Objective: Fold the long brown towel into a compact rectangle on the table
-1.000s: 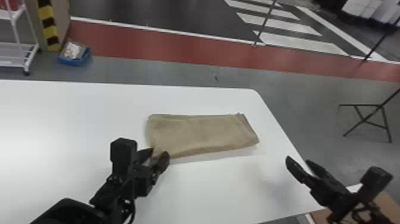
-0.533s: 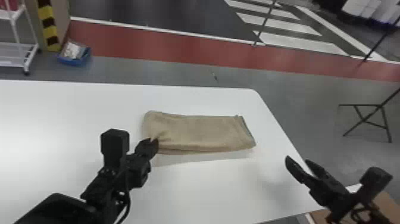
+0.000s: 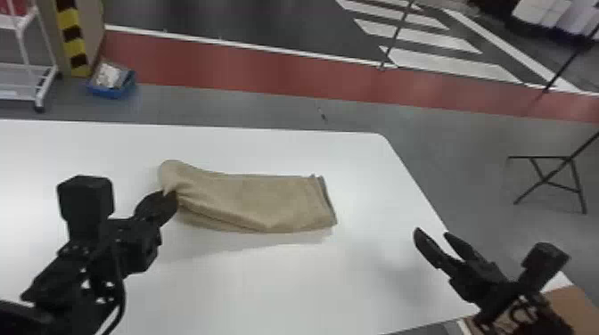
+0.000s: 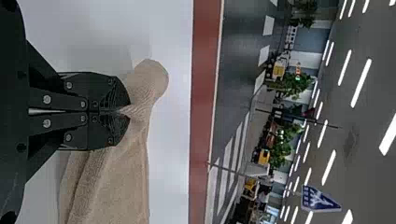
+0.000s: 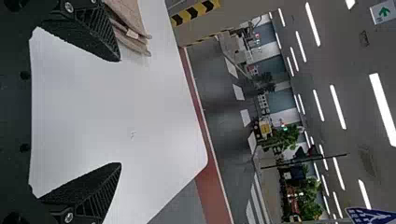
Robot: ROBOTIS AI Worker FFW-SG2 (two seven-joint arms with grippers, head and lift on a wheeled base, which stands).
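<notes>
The brown towel (image 3: pixel 263 200) lies folded in a layered strip on the white table, its left end bunched and raised. My left gripper (image 3: pixel 171 198) is shut on the near edge of that left end. In the left wrist view, the fingertips of my left gripper (image 4: pixel 122 111) pinch a small peak of the towel (image 4: pixel 116 182). At the table's right edge, my right gripper (image 3: pixel 434 234) stands open, apart from the towel. The right wrist view has my right gripper (image 5: pixel 119 112) with its fingers wide apart and the layered end of the towel (image 5: pixel 127 21) beyond one finger.
The white table (image 3: pixel 285 285) has its right edge under my right arm. A brown cardboard box (image 3: pixel 575 307) is at the lower right, below the table. On the floor behind are a blue bin (image 3: pixel 111 87) and a white rack (image 3: pixel 26 80).
My left gripper has moved left, pulling the towel's left end with it. That end has bunched up, and the towel's right end has shifted well left. The right arm has moved slightly left.
</notes>
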